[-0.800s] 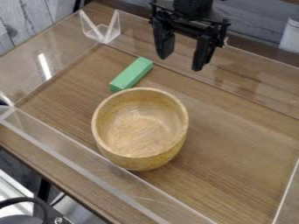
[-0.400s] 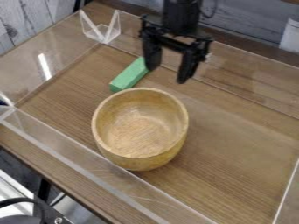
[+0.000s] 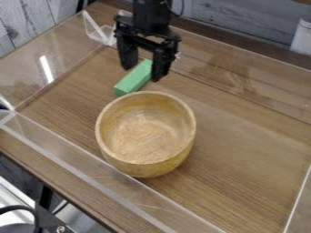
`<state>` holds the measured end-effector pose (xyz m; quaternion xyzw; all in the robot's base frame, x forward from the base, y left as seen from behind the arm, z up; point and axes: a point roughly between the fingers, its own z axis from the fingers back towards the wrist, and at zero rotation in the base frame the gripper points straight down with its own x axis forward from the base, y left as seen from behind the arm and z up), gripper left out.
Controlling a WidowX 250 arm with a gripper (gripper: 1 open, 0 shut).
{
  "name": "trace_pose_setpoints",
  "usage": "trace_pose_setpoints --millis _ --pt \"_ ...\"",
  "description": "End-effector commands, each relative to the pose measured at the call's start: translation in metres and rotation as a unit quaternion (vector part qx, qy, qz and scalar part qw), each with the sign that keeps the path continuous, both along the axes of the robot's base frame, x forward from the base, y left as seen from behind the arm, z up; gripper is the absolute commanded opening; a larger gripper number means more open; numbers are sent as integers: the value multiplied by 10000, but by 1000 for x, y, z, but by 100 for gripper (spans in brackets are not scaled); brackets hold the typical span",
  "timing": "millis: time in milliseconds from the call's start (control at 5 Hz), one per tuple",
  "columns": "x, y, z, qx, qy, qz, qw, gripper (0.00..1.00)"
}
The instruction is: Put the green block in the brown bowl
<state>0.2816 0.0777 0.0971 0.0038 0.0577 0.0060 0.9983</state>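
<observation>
Camera view, single angle from above and in front of the work surface. Landmark for all positions: the brown bowl (image 3: 145, 133), a round light wooden vessel with thick walls and a pale grainy interior, standing upright on the wood-grain table (image 3: 243, 136). Its interior holds nothing.

Green block (image 3: 134, 78): lies flat on the table just beyond the bowl's far-left rim, close to it, though contact cannot be judged. Its long axis runs diagonally, far end angled to the right.

Gripper (image 3: 145, 63): black, pointing straight down, positioned beyond the bowl and directly over the far end of the block. Fingers stand wide apart, one on each side of the block's upper end. Nothing is clamped between them. Whether the fingertips touch the block or the table cannot be determined from this angle.

Clear plastic walls (image 3: 73, 173) enclose the table on the sides nearest and left of the bowl.
</observation>
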Motion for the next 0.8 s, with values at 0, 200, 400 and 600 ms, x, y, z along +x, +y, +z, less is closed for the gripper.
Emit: trace_pose_setpoints --millis 0,200,400,600 --pt "11 15 3 74 -260 -45 9996 100" --pt "19 22 -9 86 -287 -89 9995 100" --pt "27 27 -19 97 -295 -106 9995 100" --pt "32 32 -28 111 -289 -87 9995 100"
